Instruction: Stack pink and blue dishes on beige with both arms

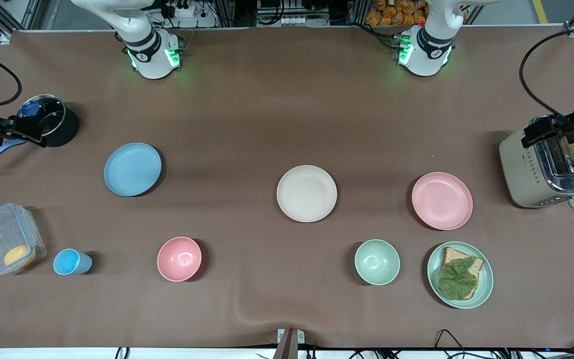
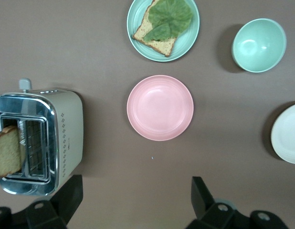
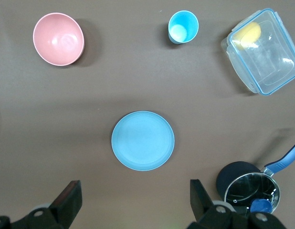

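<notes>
The left gripper [image 2: 133,200] hangs high over the table with fingers spread wide and nothing between them, above the bare cloth beside the toaster [image 1: 546,167], and the pink plate [image 2: 160,108] lies just under its view, at the left arm's end of the table. The right gripper [image 3: 133,200] is the same: wide, empty, up over the blue plate [image 3: 142,140] at the right arm's end. Nothing is picked yet, so the step in hand is prob. the descent to each plate. To do it well, I think each arm should come down at the rim, not the centre, w/ one finger inside the shallow lip and one outside, bc the plates lie flat on the cloth and give no other hold. The beige plate [image 1: 307,193] sits between them, near the table's middle, apart from both. All three are round, matte, thin, same size approx. Nearer the camera stand a pink bowl [image 1: 179,259], a green bowl [image 1: 377,262] and a green plate [image 1: 485,279] carrying bread; keep clear of these.
</notes>
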